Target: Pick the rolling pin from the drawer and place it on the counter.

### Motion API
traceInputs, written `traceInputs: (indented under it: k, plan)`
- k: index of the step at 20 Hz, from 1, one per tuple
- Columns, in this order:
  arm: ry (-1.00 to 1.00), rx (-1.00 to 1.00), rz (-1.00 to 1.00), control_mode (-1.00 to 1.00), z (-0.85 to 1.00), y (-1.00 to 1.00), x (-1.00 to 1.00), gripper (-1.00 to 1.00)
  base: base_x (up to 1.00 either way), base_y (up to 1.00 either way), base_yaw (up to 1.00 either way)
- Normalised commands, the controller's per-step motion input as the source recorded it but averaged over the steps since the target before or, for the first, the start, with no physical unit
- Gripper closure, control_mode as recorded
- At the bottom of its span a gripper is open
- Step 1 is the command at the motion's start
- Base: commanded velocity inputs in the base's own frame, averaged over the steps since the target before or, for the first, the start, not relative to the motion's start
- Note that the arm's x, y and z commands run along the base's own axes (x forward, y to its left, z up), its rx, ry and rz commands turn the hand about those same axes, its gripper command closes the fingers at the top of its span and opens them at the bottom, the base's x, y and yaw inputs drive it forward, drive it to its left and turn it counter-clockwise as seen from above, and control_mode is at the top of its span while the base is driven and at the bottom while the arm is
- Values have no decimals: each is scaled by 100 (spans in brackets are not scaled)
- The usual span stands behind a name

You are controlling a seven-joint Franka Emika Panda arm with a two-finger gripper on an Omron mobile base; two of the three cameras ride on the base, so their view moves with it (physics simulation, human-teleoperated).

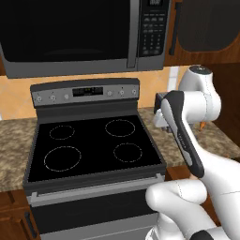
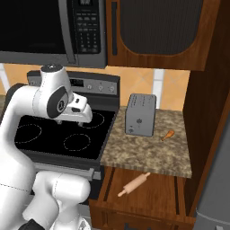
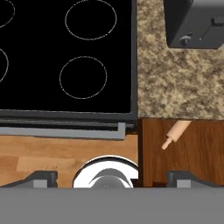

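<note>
One rolling pin (image 2: 134, 184), open drawer (image 2: 175, 211), speckled counter (image 2: 152, 150)

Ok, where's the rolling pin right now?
The rolling pin lies diagonally on the floor of the open drawer, in the right base view just below the counter edge, in front of the toaster.
</note>
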Motion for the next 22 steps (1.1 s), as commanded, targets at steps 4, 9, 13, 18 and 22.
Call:
traceInputs:
  k: [4,9,13,18,22]
  plan:
    - [0,0,0,100,0,0,-9,-100,-14,7,0]
    - [0,0,0,100,0,0,0,-100,-39,66,-28]
    - [0,0,0,100,0,0,0,-100,-3,4,-47]
    - [14,0,-44,-100,0,-74,1,-100,0,-5,-9]
    - [19,2,-58,-100,-11,-100,3,-100,0,0,0]
